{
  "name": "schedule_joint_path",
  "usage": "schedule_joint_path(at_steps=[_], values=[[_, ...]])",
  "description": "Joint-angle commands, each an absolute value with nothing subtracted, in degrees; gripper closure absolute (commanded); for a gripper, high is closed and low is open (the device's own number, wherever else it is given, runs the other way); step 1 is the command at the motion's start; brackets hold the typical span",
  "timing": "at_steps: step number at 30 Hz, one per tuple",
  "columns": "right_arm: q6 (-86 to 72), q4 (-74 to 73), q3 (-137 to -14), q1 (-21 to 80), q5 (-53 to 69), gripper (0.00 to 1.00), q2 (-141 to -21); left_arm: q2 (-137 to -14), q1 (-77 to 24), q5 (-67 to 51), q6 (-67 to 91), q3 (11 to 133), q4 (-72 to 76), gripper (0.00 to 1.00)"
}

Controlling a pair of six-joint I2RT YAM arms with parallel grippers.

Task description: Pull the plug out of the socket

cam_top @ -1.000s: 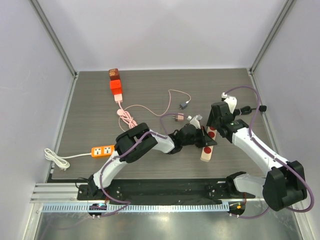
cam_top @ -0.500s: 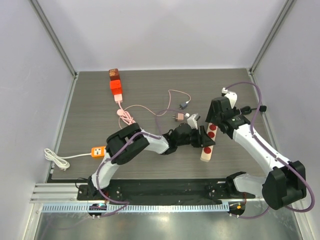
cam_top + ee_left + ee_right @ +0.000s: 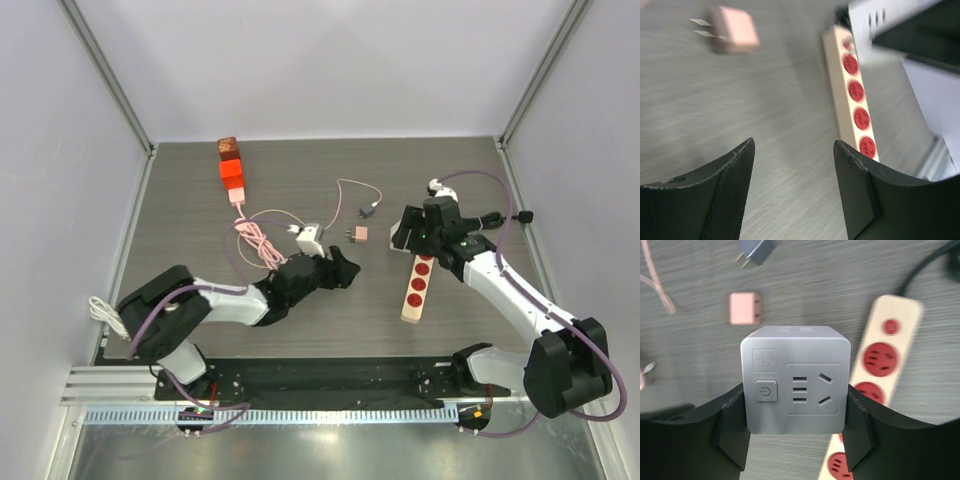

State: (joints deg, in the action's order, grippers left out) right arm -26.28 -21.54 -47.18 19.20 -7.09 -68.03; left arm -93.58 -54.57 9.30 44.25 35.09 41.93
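Observation:
My right gripper (image 3: 795,390) is shut on the plug (image 3: 796,385), a grey cube with a power button and outlet slots on its face. It holds the cube above the table, just left of the socket strip (image 3: 887,347) and apart from it. The strip is a beige bar with red sockets (image 3: 417,285) and lies flat; the right gripper (image 3: 412,232) hovers over its far end. The left gripper (image 3: 340,270) sits low over the table to the left of the strip. In the left wrist view its jaws (image 3: 792,145) are open with only bare table between them.
A small pink plug (image 3: 357,234) lies loose left of the strip's far end, with a grey plug (image 3: 368,211) behind it. A coiled pink cable (image 3: 258,240) runs to a red-orange block (image 3: 232,172). A white cord (image 3: 105,312) lies at the left edge.
The left gripper has opened and its arm has swung back to the left, away from the strip. The right gripper has shifted slightly left with the grey cube.

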Motion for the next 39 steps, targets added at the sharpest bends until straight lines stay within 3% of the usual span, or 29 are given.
schedule_joint_path(at_steps=[1, 6, 14, 17, 25, 29, 35, 39], values=[[-29.1, -10.0, -45.1, 20.1, 6.2, 0.97, -70.6, -87.6, -52.7, 22.5, 41.5, 30.6, 45.2, 0.34], [-31.2, -2.0, -43.2, 26.8, 8.1, 0.94, -74.9, -81.0, -50.6, 28.6, 43.8, 26.7, 41.4, 0.33], [-34.8, 6.6, -42.5, 31.7, 8.6, 0.85, -81.9, -82.5, -49.0, 27.1, 45.6, 27.1, 40.8, 0.32], [-34.9, 6.8, -42.7, 32.1, 6.9, 0.73, -83.9, -83.1, -48.6, 26.5, 46.0, 27.3, 40.6, 0.33], [-33.7, 5.9, -42.0, 32.2, 5.8, 0.54, -85.1, -82.6, -48.0, 26.0, 46.1, 27.2, 40.0, 0.32], [-33.8, 4.9, -41.8, 32.1, 5.4, 0.26, -84.7, -82.4, -47.8, 25.0, 46.4, 27.2, 39.9, 0.33], [-32.0, -1.2, -45.1, 32.1, 1.9, 0.01, -83.0, -82.0, -47.2, 21.4, 46.8, 27.0, 38.3, 0.31], [-29.1, -13.3, -50.6, 32.0, -6.1, 0.00, -81.0, -77.7, -46.8, 15.0, 47.2, 28.6, 31.0, 0.26]])
